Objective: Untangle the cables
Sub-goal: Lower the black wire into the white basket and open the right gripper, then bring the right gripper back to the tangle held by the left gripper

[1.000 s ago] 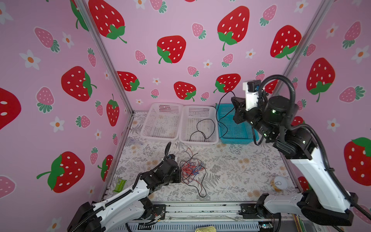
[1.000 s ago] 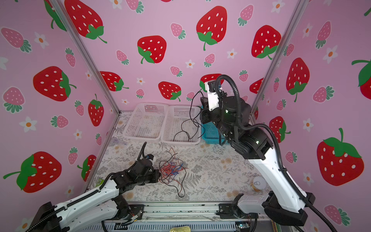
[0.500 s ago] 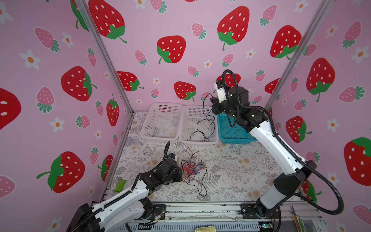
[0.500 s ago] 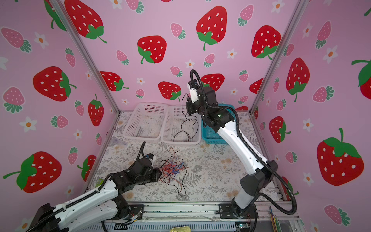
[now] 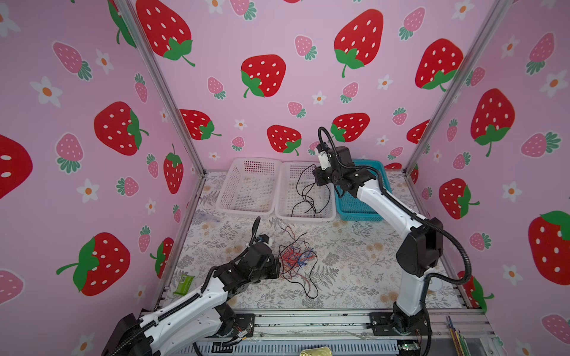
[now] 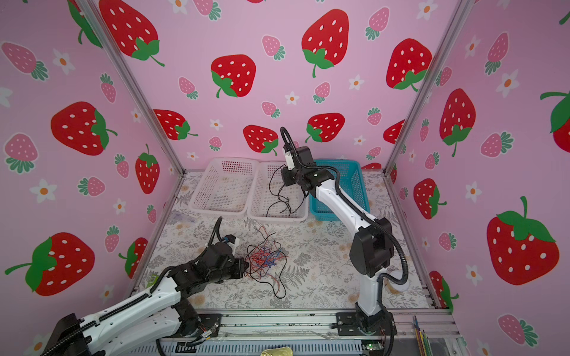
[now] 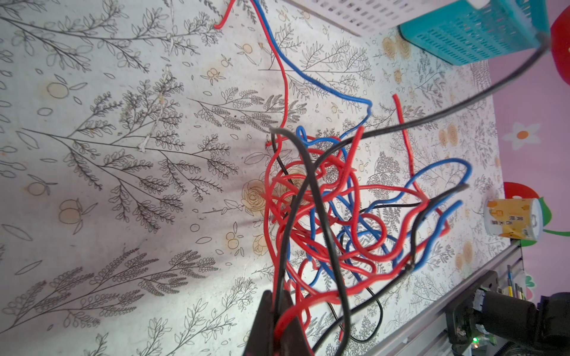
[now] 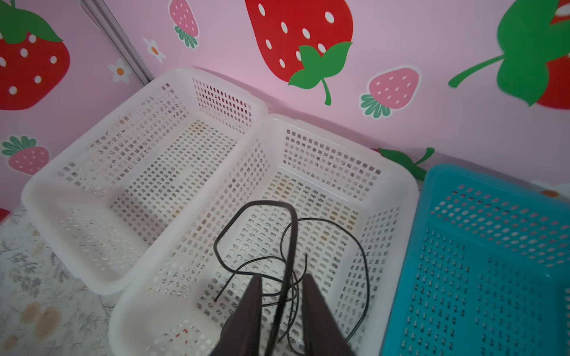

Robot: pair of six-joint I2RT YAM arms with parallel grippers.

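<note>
Left gripper (image 7: 277, 294): clenched, its two dark fingers pinching a black strand and a red strand at the edge of the tangle of cables (image 7: 333, 215).
Left gripper, position: in both top views it sits low over the table (image 5: 354, 265), on the left side of the tangle.
Tangle of cables: in both top views (image 5: 296, 257) (image 6: 265, 257) it is a knot of thin red, blue and black wires lying mid-table. A long black loop trails toward the front rail, and loose ends point toward the baskets.
Right gripper (image 8: 282, 277): released, with the jaws standing apart. A black cable (image 8: 265, 202) runs through the gap, far thinner than the opening.
Right gripper, position: in a top view (image 5: 317, 180) it is raised above the middle white basket (image 5: 305, 218), near the back wall.
Black cable: it drops from the level of the right gripper into the middle white basket and lies in loose loops on its floor, well apart from the tangle. Whether it is one wire or several, I cannot tell.
Neighbouring baskets: the left white basket (image 5: 243, 210) and the teal basket (image 5: 354, 209) stand just beside the middle one, in one row.
Table margins: a green packet (image 5: 184, 284) lies at the left edge, and a yellow-and-white can (image 7: 512, 222) stands upright near the front rail.
</note>
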